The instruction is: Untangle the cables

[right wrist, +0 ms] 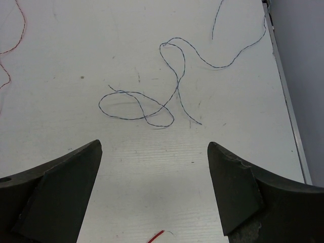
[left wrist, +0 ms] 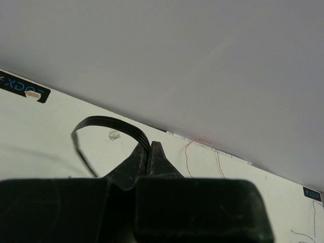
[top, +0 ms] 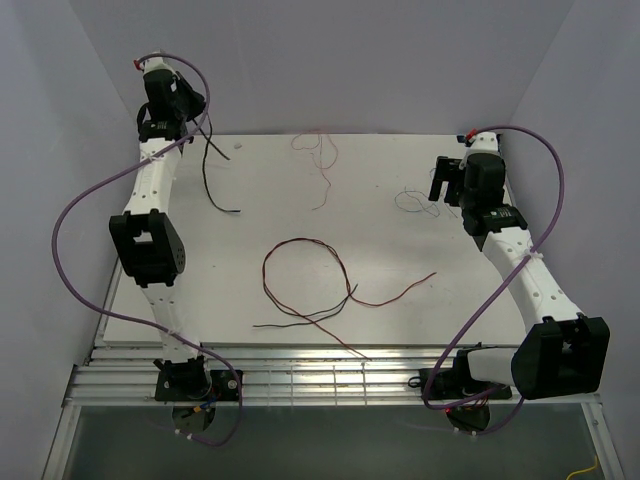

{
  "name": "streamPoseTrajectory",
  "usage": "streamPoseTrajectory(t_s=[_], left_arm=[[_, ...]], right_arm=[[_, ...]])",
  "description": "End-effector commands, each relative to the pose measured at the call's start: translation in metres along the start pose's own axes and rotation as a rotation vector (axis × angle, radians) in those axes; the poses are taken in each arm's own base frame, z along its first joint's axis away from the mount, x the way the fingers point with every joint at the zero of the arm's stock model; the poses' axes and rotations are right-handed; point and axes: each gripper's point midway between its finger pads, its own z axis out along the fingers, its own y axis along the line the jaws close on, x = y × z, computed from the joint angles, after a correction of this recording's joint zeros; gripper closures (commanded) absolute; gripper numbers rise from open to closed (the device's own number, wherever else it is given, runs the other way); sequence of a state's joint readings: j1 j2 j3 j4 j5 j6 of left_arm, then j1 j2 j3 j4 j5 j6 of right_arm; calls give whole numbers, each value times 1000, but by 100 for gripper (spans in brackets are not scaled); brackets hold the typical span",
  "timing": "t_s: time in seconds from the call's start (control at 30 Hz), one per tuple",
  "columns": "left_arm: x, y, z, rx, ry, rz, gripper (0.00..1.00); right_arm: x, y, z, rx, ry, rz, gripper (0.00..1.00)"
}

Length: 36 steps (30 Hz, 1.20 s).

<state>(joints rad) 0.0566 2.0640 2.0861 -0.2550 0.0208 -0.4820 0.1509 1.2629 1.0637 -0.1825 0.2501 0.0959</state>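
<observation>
At the far left corner of the counter (top: pixel 400 150), the left end effector (top: pixel 200 112) hangs raised above the surface with its jaws clenched together on a black cable (top: pixel 205 172). In the left wrist view the flat black strand arcs up to the left of the fingertips and runs straight into the pinch. From above, the rest of it drops below the end effector and trails onto the counter towards the middle.

Beyond that end effector and off to its right, a pale pink wire (top: pixel 322 165) lies loosely curled near the far edge, apart from the black one.

On the right side, the right end effector (top: pixel 438 180) has its jaws spread wide, with nothing between them. Just ahead of its fingers (right wrist: pixel 66 177), a thin blue-grey wire (right wrist: pixel 167 96) lies flat on the counter in a couple of loose loops that cross each other, untouched. A red wire tip (right wrist: pixel 157 236) shows beneath the jaws, close to the camera.

Between the two arms, well away from either end effector, a red and black loop (top: pixel 300 270) lies on the counter, its tails crossing at the near side.
</observation>
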Motion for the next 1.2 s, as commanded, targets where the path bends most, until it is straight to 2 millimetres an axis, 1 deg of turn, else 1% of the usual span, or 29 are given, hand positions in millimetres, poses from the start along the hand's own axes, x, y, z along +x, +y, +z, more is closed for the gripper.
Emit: streamPoseTrajectory(t_s=[0.0,0.07,0.17,0.2,0.23,0.27,0.4,0.5,0.53,0.6,0.63,0.67,0.7,0.73,0.77,0.83,0.87,0.9,0.93,0.97,1.0,1.03,1.07,1.1,1.13,1.17], left_arm=[[-17,-23,-10,81,-32,-37,100],[7,-10,3,53,13,-41,100],[38,8,14,3,84,-53,100],[60,19,20,-25,137,-60,100],[70,24,21,-40,162,-68,100],[87,32,22,-63,202,-90,100],[142,57,20,-137,333,-141,100],[166,69,16,-177,399,-154,75],[173,73,15,-189,419,-153,56],[179,78,10,-228,456,-155,30],[179,79,9,-238,463,-152,21],[176,79,6,-247,462,-149,8],[173,78,2,-255,474,-149,5],[170,75,-1,-250,475,-141,4],[156,66,-8,-235,456,-136,2],[146,61,-20,-238,448,-120,2],[126,49,-31,-217,414,-114,2],[119,45,-39,-216,404,-112,2],[122,43,-48,-215,415,-108,2],[103,29,-65,-187,386,-107,2],[99,22,-75,-166,386,-109,2],[113,23,-87,-172,420,-110,2],[118,15,-98,-156,432,-111,2],[112,-6,-117,-111,421,-106,2],[125,-21,-130,-74,451,-99,2],[151,-21,-141,-67,502,-87,2]], right_arm=[[-11,-7,-1,32,-34,-6,10],[-7,-8,-1,35,-25,-8,10],[-4,-7,1,31,-16,-8,10],[-3,-6,1,27,-12,-7,10],[-3,-5,2,22,-10,-8,10],[-1,-4,2,15,-4,-7,10],[2,0,3,-1,17,-2,10],[4,3,-1,-24,26,4,10],[7,4,-1,-32,31,6,10],[6,11,-6,-74,26,6,10],[8,14,-7,-91,28,5,10],[8,23,-10,-149,26,0,10],[9,29,-12,-177,23,-6,10],[11,40,-14,-238,27,-22,10],[13,46,-14,-266,34,-37,10],[21,71,-21,-367,55,-73,10],[25,78,-21,-394,69,-83,10],[29,90,-24,-432,78,-99,10],[36,100,-28,-481,99,-118,10],[41,105,-28,-500,120,-123,10],[46,113,-31,-525,136,-130,10],[50,117,-34,-541,155,-127,10],[61,118,-36,-542,191,-107,10],[67,121,-39,-553,208,-101,10],[73,123,-43,-563,226,-90,10],[85,123,-49,-581,248,-92,10]])
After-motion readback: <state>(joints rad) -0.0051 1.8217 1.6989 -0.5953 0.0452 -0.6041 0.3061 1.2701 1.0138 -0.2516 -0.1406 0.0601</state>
